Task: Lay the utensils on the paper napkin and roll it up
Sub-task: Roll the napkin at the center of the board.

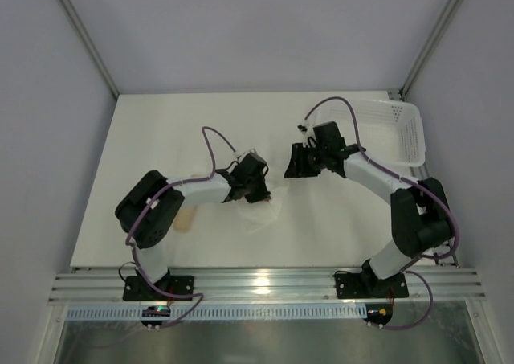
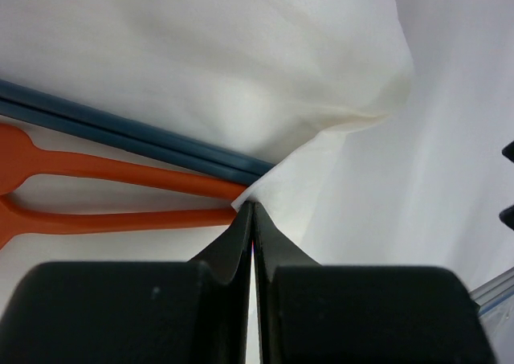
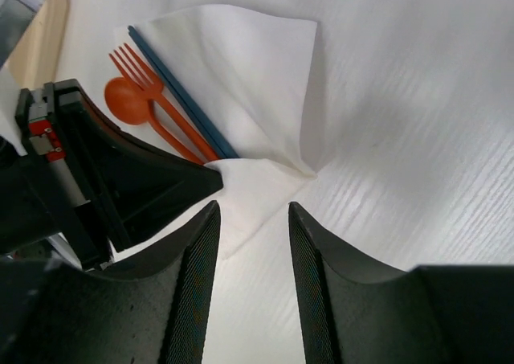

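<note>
Since only a first fold of the roll looks made, the left gripper (image 2: 253, 213) pinches a corner of the paper napkin (image 2: 241, 59), jaws pressed together. The right gripper (image 3: 253, 211) hangs half spread beside it, empty. Spoon (image 3: 127, 103), fork (image 3: 130, 62) and blue sticks (image 3: 181, 99) lie on the napkin, handle ends under the flap.

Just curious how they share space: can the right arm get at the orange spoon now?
Probably not directly: the left gripper, pinching the napkin, sits between the open right gripper and the spoon.

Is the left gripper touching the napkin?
Touching. The left wrist view shows the left gripper pinching a corner of the napkin, jaws shut.
</note>
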Robot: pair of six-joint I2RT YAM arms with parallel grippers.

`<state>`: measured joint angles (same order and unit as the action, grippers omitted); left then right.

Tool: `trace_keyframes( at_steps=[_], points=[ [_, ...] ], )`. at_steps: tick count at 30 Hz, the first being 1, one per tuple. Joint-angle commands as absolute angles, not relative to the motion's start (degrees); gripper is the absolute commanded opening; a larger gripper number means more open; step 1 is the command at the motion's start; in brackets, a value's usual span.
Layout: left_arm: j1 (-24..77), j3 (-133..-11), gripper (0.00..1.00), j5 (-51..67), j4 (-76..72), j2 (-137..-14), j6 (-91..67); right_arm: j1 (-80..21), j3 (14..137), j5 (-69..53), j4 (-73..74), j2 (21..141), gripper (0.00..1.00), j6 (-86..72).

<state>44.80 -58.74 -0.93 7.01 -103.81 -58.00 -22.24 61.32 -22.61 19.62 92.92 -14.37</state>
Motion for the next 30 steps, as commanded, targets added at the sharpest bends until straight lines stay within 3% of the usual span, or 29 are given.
trace_keyframes(
  at_steps=[1,5,10,21,30],
  points=[
    [45.2,-60.1,0.0,-0.4,9.0,-104.8,-57.0,-21.8,54.6,-24.7,12.5,88.5,0.44,-22.7],
    [45.2,-60.0,0.0,-0.4,8.3,-105.0,-57.7,-21.3,46.2,-28.9,1.1,84.8,0.31,-33.2],
    [45.2,-60.2,0.0,-0.4,8.2,-105.3,-57.6,-21.4,41.8,-29.5,-7.0,84.8,0.28,-39.1],
    [45.2,-59.6,0.0,-0.4,8.3,-104.8,-57.0,-20.3,56.8,-18.0,10.4,90.6,0.52,-19.3],
    [45.1,-60.0,0.0,1.3,8.3,-105.0,-57.0,-17.8,74.3,-34.7,20.4,107.7,0.64,-10.0]
  ],
)
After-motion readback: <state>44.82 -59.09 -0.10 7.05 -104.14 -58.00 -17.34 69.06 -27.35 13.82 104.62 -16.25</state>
